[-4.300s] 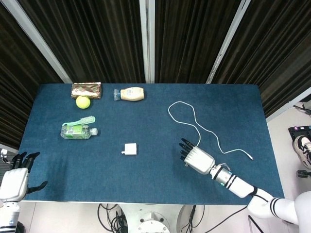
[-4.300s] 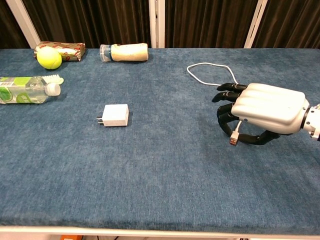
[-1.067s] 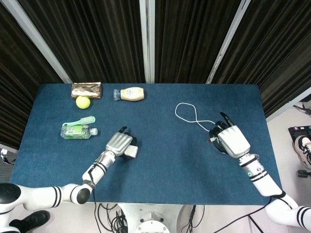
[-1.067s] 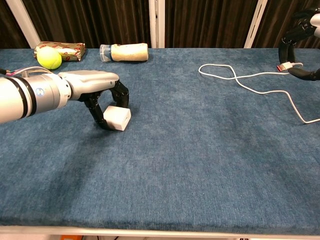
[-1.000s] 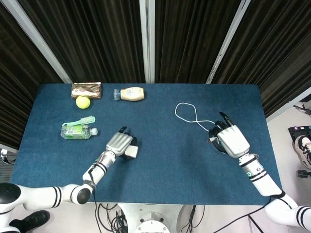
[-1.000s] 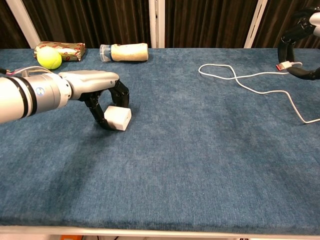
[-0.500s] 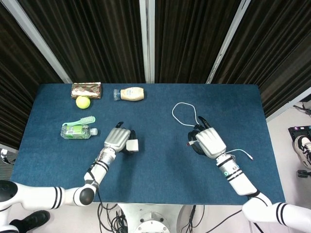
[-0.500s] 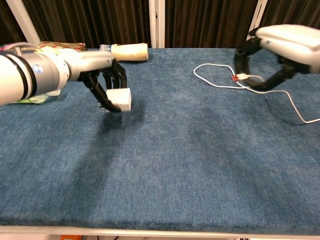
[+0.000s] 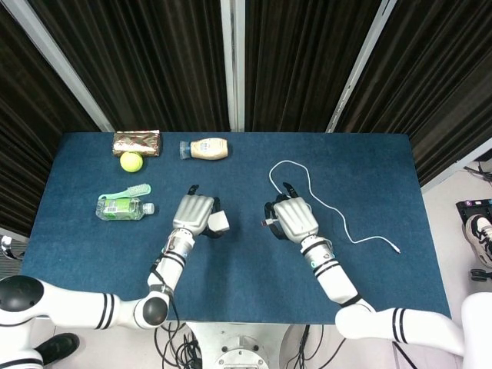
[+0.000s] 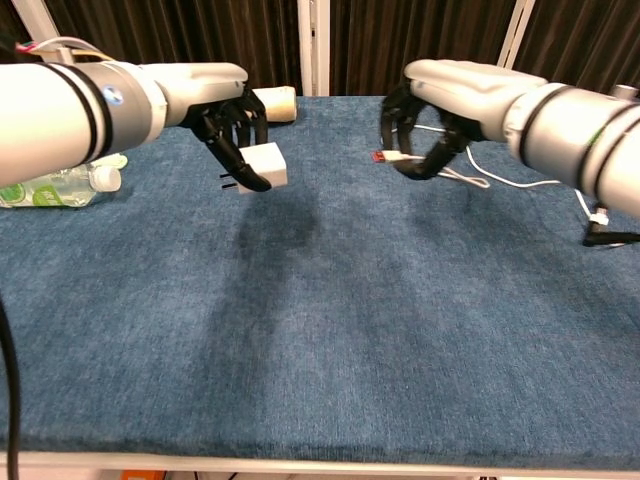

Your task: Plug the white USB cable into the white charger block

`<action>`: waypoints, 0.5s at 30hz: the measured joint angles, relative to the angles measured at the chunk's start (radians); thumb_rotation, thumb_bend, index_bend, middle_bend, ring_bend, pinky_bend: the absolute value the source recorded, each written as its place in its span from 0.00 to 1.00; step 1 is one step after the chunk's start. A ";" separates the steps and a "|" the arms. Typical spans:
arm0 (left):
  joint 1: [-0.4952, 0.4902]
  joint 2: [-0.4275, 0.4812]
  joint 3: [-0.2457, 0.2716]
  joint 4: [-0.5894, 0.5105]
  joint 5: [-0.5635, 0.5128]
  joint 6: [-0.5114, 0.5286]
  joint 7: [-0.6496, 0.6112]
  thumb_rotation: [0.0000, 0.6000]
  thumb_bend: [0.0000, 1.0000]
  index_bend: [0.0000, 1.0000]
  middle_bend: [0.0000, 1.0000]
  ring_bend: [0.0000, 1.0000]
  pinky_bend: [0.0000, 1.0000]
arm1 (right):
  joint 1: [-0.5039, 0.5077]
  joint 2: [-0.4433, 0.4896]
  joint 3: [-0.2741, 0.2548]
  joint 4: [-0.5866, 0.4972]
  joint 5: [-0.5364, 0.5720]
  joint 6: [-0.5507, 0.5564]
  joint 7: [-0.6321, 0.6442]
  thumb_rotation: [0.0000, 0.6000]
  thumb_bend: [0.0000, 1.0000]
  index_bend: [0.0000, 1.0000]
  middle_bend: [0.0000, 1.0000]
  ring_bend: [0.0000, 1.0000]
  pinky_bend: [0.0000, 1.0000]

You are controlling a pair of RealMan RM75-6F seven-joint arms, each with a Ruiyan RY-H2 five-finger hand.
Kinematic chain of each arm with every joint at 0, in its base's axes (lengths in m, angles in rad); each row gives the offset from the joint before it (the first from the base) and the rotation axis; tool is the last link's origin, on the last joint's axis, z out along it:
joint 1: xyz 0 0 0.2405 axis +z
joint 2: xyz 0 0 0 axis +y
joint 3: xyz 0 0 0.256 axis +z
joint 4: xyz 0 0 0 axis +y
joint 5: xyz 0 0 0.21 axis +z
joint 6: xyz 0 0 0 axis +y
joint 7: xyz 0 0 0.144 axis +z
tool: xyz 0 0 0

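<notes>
My left hand (image 9: 194,214) (image 10: 228,120) holds the white charger block (image 9: 219,223) (image 10: 267,165) in the air above the blue table, its prongs pointing left in the chest view. My right hand (image 9: 294,219) (image 10: 440,105) pinches the red-tipped USB plug (image 10: 382,156) (image 9: 265,224) of the white cable (image 9: 323,201) (image 10: 520,183), also lifted. The plug faces the block with a gap between them. The cable trails back in a loop and off to the right, where its other end (image 9: 396,249) lies on the cloth.
A mayonnaise bottle (image 9: 205,149), a foil snack pack (image 9: 136,142) and a tennis ball (image 9: 131,161) lie at the back left. A water bottle (image 9: 121,207) and a green brush (image 9: 132,191) lie left of my left hand. The table's front edge (image 10: 320,462) is close.
The right hand has risen and both hands have moved inward toward the table's middle, the left carrying the charger block and the right dragging the cable plug leftward. The gap between plug and block has narrowed.
</notes>
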 measured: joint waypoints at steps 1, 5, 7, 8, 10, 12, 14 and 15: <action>-0.004 -0.006 0.000 0.001 -0.001 0.008 0.007 0.88 0.22 0.54 0.52 0.38 0.09 | 0.016 -0.010 0.009 0.000 0.030 -0.002 -0.017 1.00 0.46 0.67 0.53 0.29 0.05; -0.018 -0.029 0.001 0.008 0.004 0.039 0.032 0.87 0.22 0.54 0.52 0.38 0.09 | 0.068 -0.038 0.030 0.012 0.117 -0.006 -0.067 1.00 0.46 0.67 0.53 0.29 0.04; -0.024 -0.036 0.001 0.009 0.006 0.048 0.042 0.88 0.22 0.54 0.52 0.38 0.09 | 0.093 -0.052 0.036 0.023 0.154 -0.006 -0.086 1.00 0.47 0.67 0.53 0.29 0.04; -0.026 -0.038 0.000 0.009 0.007 0.051 0.046 0.88 0.22 0.54 0.52 0.38 0.09 | 0.104 -0.058 0.038 0.028 0.168 -0.006 -0.093 1.00 0.47 0.67 0.53 0.29 0.04; -0.029 -0.040 -0.001 0.009 0.007 0.054 0.054 0.88 0.22 0.54 0.52 0.38 0.09 | 0.127 -0.074 0.039 0.043 0.191 -0.002 -0.108 1.00 0.47 0.67 0.53 0.29 0.04; -0.033 -0.043 -0.004 0.007 0.005 0.057 0.062 0.88 0.22 0.54 0.52 0.38 0.09 | 0.137 -0.082 0.039 0.049 0.201 0.003 -0.111 1.00 0.47 0.67 0.53 0.29 0.04; -0.038 -0.045 -0.007 0.005 0.003 0.063 0.071 0.88 0.22 0.54 0.52 0.38 0.09 | 0.148 -0.092 0.038 0.058 0.212 0.010 -0.113 1.00 0.47 0.67 0.53 0.29 0.04; -0.040 -0.047 -0.008 0.003 0.003 0.068 0.077 0.88 0.22 0.54 0.52 0.38 0.09 | 0.152 -0.096 0.037 0.061 0.216 0.013 -0.113 1.00 0.47 0.67 0.53 0.29 0.04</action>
